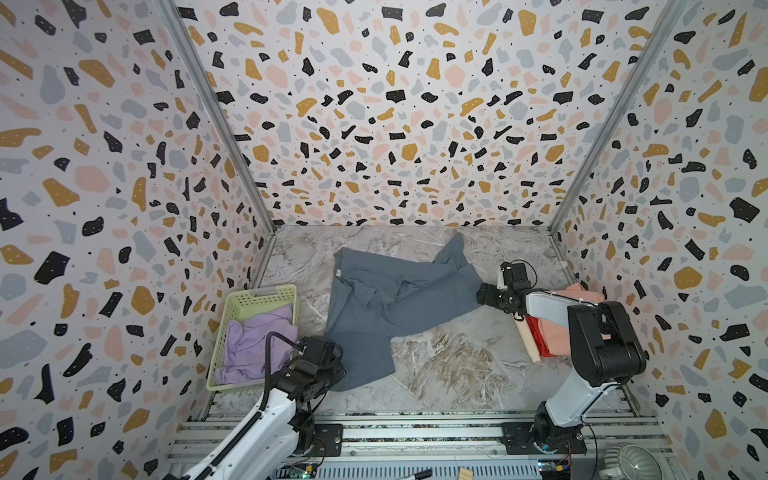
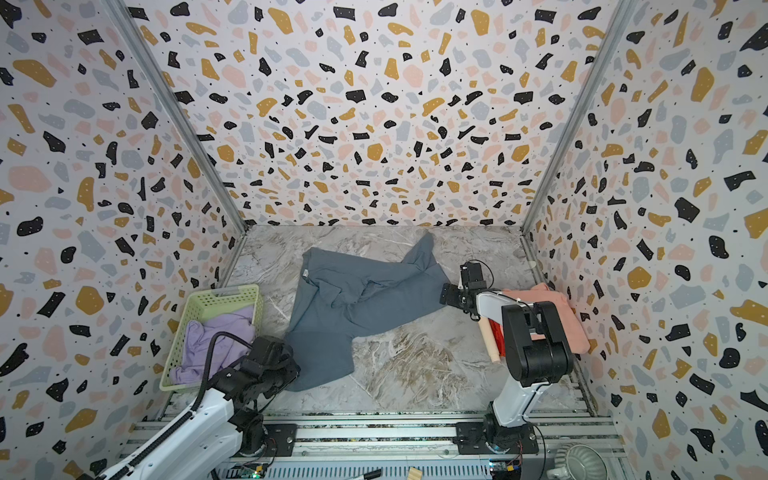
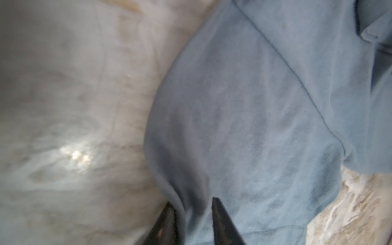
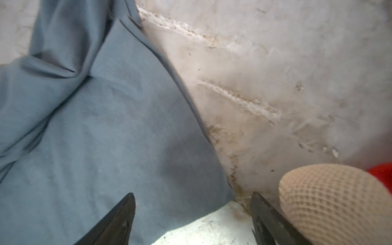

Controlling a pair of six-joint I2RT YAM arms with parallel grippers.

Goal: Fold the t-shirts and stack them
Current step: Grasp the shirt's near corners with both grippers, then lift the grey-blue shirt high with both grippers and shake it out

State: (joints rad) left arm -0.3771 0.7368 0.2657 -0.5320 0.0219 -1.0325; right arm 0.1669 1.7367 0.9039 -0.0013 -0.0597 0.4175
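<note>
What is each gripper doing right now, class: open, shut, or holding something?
Left gripper: closed on an edge of the blue-grey t-shirt.
Right gripper: open, holding nothing.

Top views evenly bright, edges bowed; my wrist views blur the slate t-shirt [image 3: 244,127], glare on table [image 3: 74,156].

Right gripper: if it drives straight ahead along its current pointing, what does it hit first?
Most likely the blue-grey t-shirt: the right gripper has its jaws open astride the shirt's near edge, cloth directly ahead. Height above the cloth is unclear.
</note>
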